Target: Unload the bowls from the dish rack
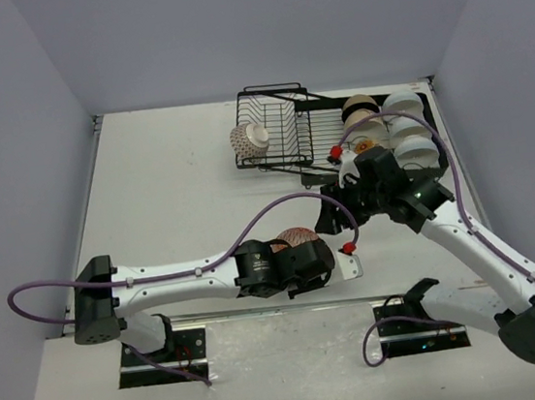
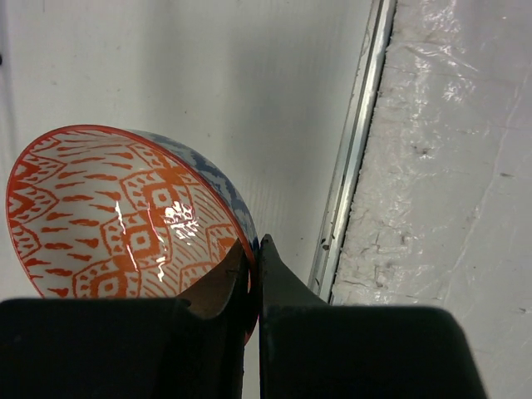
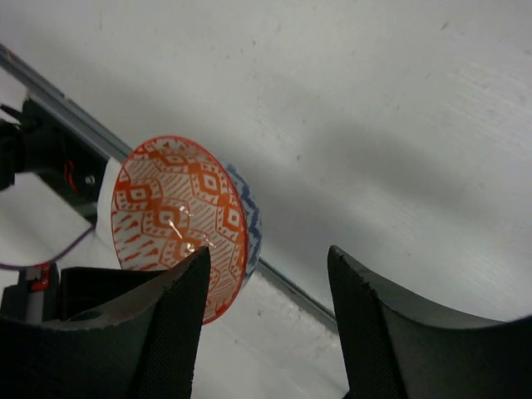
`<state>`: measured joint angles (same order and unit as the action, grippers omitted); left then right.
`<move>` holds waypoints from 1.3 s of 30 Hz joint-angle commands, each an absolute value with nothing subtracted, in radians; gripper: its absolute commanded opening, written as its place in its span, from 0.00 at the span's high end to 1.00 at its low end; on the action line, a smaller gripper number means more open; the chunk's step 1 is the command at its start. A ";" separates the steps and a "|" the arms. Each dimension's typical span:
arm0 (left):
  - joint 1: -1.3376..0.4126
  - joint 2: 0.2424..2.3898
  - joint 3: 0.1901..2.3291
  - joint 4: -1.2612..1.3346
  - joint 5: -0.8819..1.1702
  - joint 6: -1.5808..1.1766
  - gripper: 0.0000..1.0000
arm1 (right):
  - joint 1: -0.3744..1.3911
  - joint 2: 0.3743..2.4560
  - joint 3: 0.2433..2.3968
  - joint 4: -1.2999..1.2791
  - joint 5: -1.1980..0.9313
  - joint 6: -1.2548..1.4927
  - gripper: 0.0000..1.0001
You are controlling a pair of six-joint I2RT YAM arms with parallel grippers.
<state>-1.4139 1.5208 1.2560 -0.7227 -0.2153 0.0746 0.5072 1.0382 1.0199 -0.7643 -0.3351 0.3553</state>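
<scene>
— Where is the red-patterned bowl?
— It is tipping on its side toward six o'clock above the table. The left gripper is pinching its rim.
— And the right gripper?
— Its jaws are partly open and closing, near the bowl's two o'clock. The dish rack is lying toward twelve o'clock, with other bowls resting on its tray.

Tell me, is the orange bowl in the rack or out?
Out. The left gripper pinches the orange bowl by its rim, away from the dish rack.
</scene>
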 commanded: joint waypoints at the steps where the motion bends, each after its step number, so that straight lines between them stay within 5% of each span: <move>1: -1.413 1.468 1.290 -0.661 -0.138 0.135 1.00 | 0.595 1.055 0.979 -0.779 -0.302 0.322 0.41; 10: -1.413 1.440 1.284 -0.658 -0.141 0.132 1.00 | 0.699 1.149 0.988 -0.788 -0.227 0.344 0.77; 13: -1.413 1.437 1.279 -0.658 -0.163 0.129 1.00 | 0.704 1.149 0.991 -0.769 -0.222 0.354 0.99; 21: -1.413 1.434 1.253 -0.643 -0.281 0.110 0.99 | 0.704 1.077 0.970 -0.709 -0.151 0.420 1.00; 22: -1.413 1.436 1.249 -0.643 -0.305 0.091 0.43 | 0.703 1.071 0.963 -0.707 -0.071 0.443 1.00; 23: -1.413 1.434 1.247 -0.643 -0.343 0.084 0.02 | 0.700 1.065 0.960 -0.709 -0.023 0.455 1.00; 32: -1.344 1.263 1.273 -0.551 -0.673 -0.107 0.00 | 0.437 0.976 0.740 -0.575 0.222 0.624 1.00; 39: -0.922 1.157 1.319 -0.615 -0.695 -0.515 0.00 | 0.434 1.060 0.657 -0.534 0.239 0.704 1.00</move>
